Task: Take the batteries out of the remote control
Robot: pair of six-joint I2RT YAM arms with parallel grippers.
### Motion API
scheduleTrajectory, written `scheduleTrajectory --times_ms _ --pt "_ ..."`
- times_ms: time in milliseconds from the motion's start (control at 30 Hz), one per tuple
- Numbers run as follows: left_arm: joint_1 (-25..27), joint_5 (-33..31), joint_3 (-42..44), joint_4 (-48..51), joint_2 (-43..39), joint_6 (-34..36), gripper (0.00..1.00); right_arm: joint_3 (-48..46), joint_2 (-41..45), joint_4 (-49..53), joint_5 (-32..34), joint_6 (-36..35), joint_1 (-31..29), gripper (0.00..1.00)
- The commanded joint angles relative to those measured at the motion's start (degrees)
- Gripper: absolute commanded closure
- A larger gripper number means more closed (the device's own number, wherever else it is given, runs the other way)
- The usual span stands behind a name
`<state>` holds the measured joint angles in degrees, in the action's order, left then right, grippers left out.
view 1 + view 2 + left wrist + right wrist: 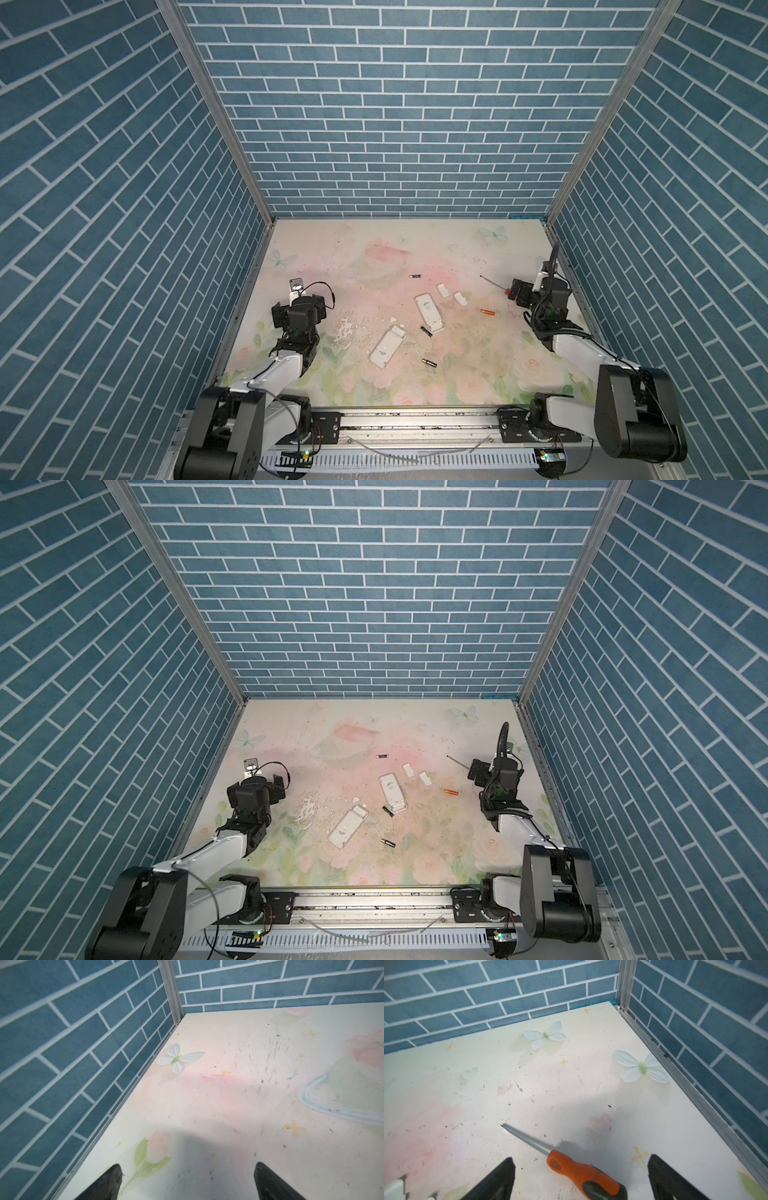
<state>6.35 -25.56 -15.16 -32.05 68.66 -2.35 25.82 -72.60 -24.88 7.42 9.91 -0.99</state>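
In both top views two white remote controls [429, 312] [387, 345] lie mid-table, backs up. Three black batteries [415, 276] [426, 331] [429, 363] and an orange one [488, 311] lie loose on the table around them. My left gripper [187, 1165] stands open over bare table near the left wall, far from all of these. My right gripper [581, 1157] is open at the right side. The orange handle of a screwdriver [583, 1174] lies on the table between its fingers, which stay apart from it.
Two small white covers [443, 289] [460, 298] lie beyond the right remote. The screwdriver's shaft [492, 282] points towards the table's middle. Blue brick walls [83, 1043] enclose the table on three sides. A white scuffed patch [345, 330] marks the mat left of the remotes.
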Motion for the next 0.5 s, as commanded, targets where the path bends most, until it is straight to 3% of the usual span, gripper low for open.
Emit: scheduleTrajectory --times_ms 0,133,333,467 --pt "-2.3 6.0 -1.0 -14.7 5.1 2.0 0.0 -2.5 -1.4 -11.0 5.6 -6.3 -0.5 0.01" --pt "-6.2 11.8 -1.7 -20.4 11.9 0.1 0.01 -5.4 -6.4 -20.7 5.3 -7.6 -0.3 0.01" --pt "-6.6 18.9 -1.1 -29.3 19.1 2.5 0.0 -6.2 -16.5 -32.1 4.8 -8.4 -0.4 0.01" --pt "-6.6 21.7 -2.6 -25.5 18.8 3.9 0.0 -4.1 -15.7 -26.2 2.0 -6.8 1.2 0.01"
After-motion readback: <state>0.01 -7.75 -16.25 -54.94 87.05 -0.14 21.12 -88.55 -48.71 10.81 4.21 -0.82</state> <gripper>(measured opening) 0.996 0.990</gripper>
